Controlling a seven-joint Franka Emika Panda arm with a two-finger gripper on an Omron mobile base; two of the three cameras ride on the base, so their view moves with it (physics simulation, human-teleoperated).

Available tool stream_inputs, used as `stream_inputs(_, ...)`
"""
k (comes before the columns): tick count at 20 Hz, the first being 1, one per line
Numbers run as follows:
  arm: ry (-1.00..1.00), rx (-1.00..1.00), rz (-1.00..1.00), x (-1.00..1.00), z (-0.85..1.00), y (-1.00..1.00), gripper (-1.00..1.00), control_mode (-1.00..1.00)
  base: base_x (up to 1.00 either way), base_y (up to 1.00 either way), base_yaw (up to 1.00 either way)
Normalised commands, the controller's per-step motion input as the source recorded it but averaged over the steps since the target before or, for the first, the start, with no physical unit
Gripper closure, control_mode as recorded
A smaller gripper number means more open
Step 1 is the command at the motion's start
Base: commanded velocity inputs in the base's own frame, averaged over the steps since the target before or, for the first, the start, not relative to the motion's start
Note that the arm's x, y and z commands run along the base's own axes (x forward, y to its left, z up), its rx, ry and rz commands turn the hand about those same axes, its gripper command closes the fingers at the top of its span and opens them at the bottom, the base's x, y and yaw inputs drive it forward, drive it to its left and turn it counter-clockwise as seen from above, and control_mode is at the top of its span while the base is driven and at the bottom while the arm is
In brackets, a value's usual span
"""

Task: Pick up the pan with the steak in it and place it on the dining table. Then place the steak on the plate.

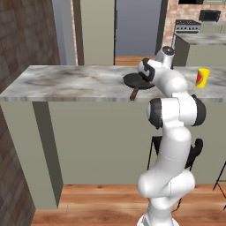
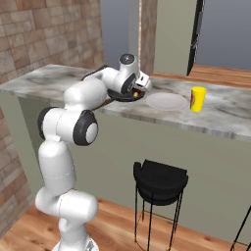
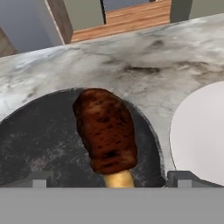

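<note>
Second step in hand: the pan rests on the worktop, the steak, reddish-brown with a pale end, lying at frame centre. Gripper fingers stand wide, empty, straddling it. Next: descend, close, carry to the plate at right.

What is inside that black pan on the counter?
A steak lies in the pan, which sits on the table beside the plate. The open tool hovers over it. The pan floor under the steak is covered.
</note>
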Motion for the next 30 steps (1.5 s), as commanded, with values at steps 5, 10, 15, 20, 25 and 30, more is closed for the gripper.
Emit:
stream_inputs(5,0.0,-0.07,-0.04,0.0,-0.01,0.0,-1.0,-1.0,0.0,0.0,0.0)
stream_inputs(10,0.0,0.0,0.0,0.01,0.0,0.0,-1.0,-1.0,0.0,0.0,0.0)
stream_inputs(15,0.0,0.0,0.0,0.13,-0.09,0.01,-1.0,-1.0,0.0,0.0,0.0)
stream_inputs(20,0.01,0.0,0.0,0.19,-0.21,0.0,-1.0,-1.0,0.0,0.0,0.0)
stream_inputs(25,0.03,-0.01,0.0,0.2,-0.22,0.0,-1.0,-1.0,0.0,0.0,0.0)
stream_inputs(30,0.04,-0.02,0.0,0.19,-0.23,0.0,-1.0,-1.0,0.0,0.0,0.0)
